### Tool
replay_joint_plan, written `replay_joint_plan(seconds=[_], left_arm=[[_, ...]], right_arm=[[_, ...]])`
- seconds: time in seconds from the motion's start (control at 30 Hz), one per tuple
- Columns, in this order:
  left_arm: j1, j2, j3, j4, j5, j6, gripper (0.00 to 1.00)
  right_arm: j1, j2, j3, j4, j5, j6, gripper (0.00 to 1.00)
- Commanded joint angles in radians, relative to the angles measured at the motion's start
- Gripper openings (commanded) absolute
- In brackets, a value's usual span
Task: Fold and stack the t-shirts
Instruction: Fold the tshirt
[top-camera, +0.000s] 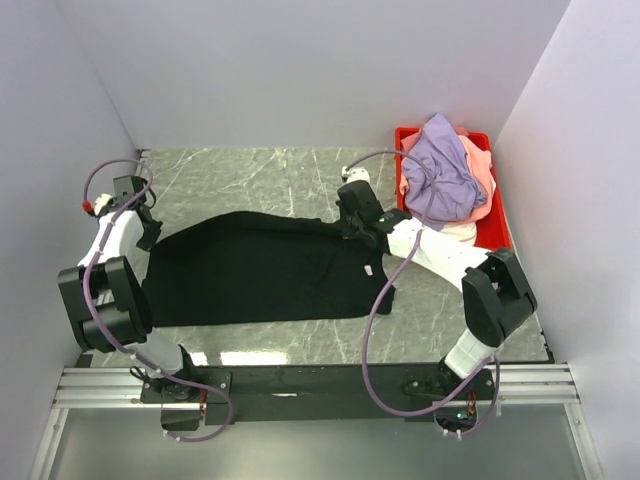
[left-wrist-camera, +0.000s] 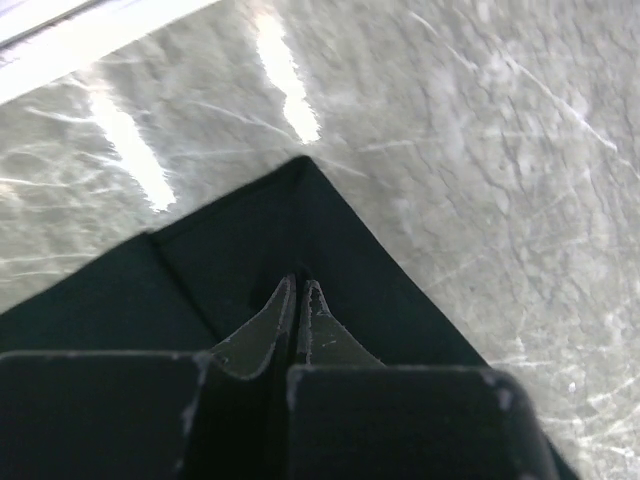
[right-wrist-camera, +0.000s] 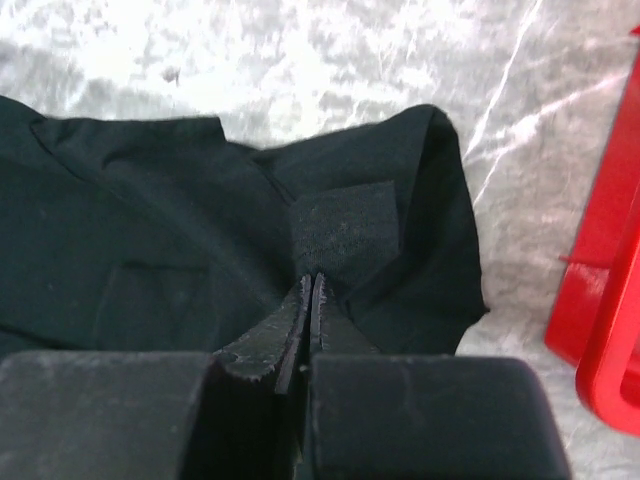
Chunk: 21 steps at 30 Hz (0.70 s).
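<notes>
Rail (top-camera: 320, 380): closest to you in the overhead view, it runs along the near edge of the desk (top-camera: 260, 180).
Black t-shirt (top-camera: 260, 270): you find it spread wide across the middle of the grey marbled desk. Its near edge is fairly straight and its far edge slants from left to right.
White label (top-camera: 368, 269): a small tag on the black t-shirt, near its right end.
Left pincer (top-camera: 148, 232): it sits at the shirt's far left corner. On your left wrist view the fingers (left-wrist-camera: 285, 310) are pressed together and pinch the black cloth, whose pointed corner juts out past the tips.
Right pincer (top-camera: 352, 228): it sits at the shirt's far right end. Your right wrist view shows it squeezed tight on a raised tuck of black cloth, with the fabric bunched around the tips.
Red bin (top-camera: 497, 232): it stands at the far right of the desk, just beyond the right pincer, and you see its edge in the right wrist view.
Lavender t-shirt (top-camera: 445, 165): crumpled on top of the pile in the red bin.
Salmon-pink t-shirt (top-camera: 482, 165): under and behind the lavender one.
White t-shirt (top-camera: 455, 232): you see only a pale edge at the pile's near side.
</notes>
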Motion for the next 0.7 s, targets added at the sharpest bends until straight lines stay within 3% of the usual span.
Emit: replay_joint_plan(seconds=[0.0, 0.67], left_arm=[[0.018, -0.049, -0.022, 0.022, -0.039, -0.013, 0.01], [0.103, -0.044, -0.100, 0.071, -0.025, -0.008, 0.01]], right_arm=[[0.022, -0.080, -0.034, 0.025, 0.008, 0.012, 0.00], [0.124, -0.180, -0.227, -0.038, 0.006, 0.100, 0.00]])
